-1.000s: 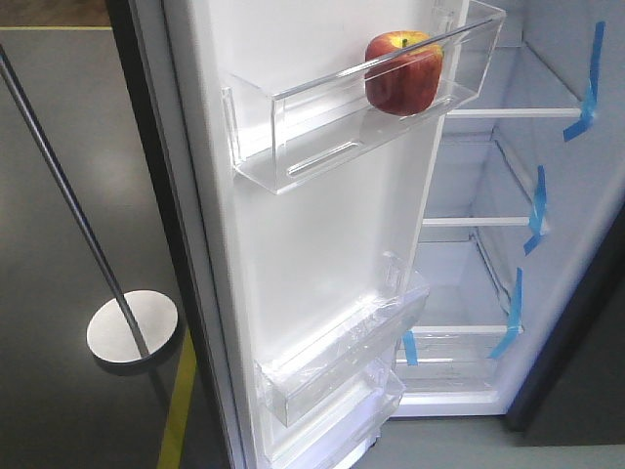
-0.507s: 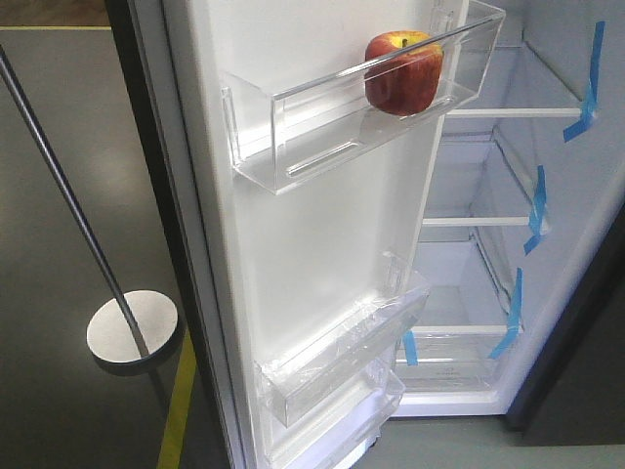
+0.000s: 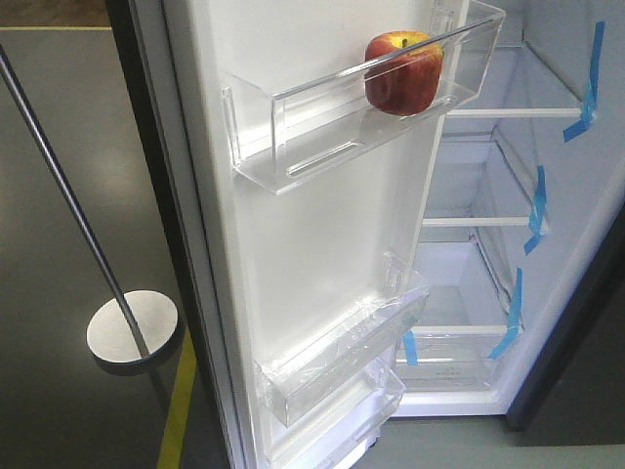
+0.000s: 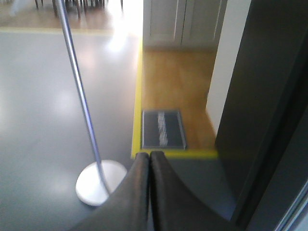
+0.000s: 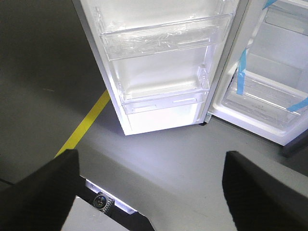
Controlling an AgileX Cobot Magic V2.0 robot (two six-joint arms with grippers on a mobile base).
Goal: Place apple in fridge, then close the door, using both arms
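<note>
The apple [image 3: 403,73] is sitting in the top bin [image 3: 293,127] of the door [image 3: 312,254], at the bin's end nearest the fridge [image 3: 576,254]. You are seeing the door standing wide open, its white inner side facing the front camera, with two lower bins [image 3: 337,362] underneath. Inside the fridge, white shelves [image 3: 508,113] and strips of blue tape [image 3: 535,210] are showing.

Your left gripper [image 4: 150,154] is holding its fingers pressed together with nothing between them. It is pointing at the grey floor [image 4: 38,96] beside the door's dark outer face, near a pole [image 4: 81,91] on a round base.

Your right gripper [image 5: 151,159] is holding its fingers wide apart and empty. It is hanging over the floor in front of the lower bins, near a yellow line [image 5: 83,125].
</note>
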